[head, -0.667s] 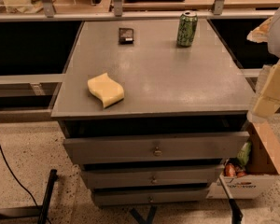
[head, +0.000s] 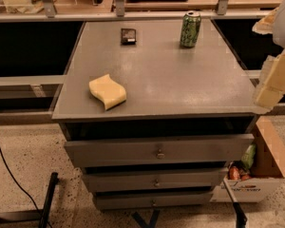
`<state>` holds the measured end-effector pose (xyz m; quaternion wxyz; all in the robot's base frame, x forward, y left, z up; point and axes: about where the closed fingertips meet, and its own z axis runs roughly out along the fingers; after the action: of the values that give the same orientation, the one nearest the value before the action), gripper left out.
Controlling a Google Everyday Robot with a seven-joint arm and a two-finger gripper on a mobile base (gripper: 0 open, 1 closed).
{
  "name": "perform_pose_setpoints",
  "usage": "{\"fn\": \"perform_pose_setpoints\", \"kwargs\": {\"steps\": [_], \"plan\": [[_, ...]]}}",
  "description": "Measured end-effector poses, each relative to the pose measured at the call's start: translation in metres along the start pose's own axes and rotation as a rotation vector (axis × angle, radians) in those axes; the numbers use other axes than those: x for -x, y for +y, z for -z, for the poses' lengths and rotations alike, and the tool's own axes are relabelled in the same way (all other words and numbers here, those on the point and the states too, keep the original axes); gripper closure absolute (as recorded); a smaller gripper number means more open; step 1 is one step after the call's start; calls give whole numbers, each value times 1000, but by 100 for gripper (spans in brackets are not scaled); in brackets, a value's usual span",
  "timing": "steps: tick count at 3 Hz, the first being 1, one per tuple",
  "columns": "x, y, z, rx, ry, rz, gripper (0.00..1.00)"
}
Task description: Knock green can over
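Observation:
The green can [head: 190, 29] stands upright near the far right corner of the grey cabinet top [head: 180, 84]. It is green with dark markings and a silver top rim. My gripper [head: 274, 80] shows as white and beige parts at the right edge of the camera view, beside the cabinet's front right corner. It is well short of the can and to the can's right, and touches nothing.
A yellow sponge [head: 107, 91] lies at the front left of the top. A small dark object [head: 128, 35] lies at the far middle. Below are partly open drawers [head: 156, 151]. A cardboard box [head: 256, 175] with items stands on the floor at the right. A shelf rail [head: 133, 15] runs behind.
The gripper's parts at the right edge have shifted slightly upward. The can, the sponge and the dark object have not moved.

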<state>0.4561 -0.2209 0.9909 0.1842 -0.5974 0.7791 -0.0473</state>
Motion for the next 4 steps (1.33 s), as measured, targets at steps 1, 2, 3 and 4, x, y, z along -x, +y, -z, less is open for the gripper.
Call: {"fn": "perform_pose_setpoints", "kwargs": {"steps": [1, 2, 3, 4], "plan": [[-7, -45, -5, -13, -25, 6, 0], [-22, -96, -32, 10, -53, 18, 0], [-37, -139, -74, 57, -102, 7, 0], [-40, -173, -115, 67, -202, -20, 0]]}}
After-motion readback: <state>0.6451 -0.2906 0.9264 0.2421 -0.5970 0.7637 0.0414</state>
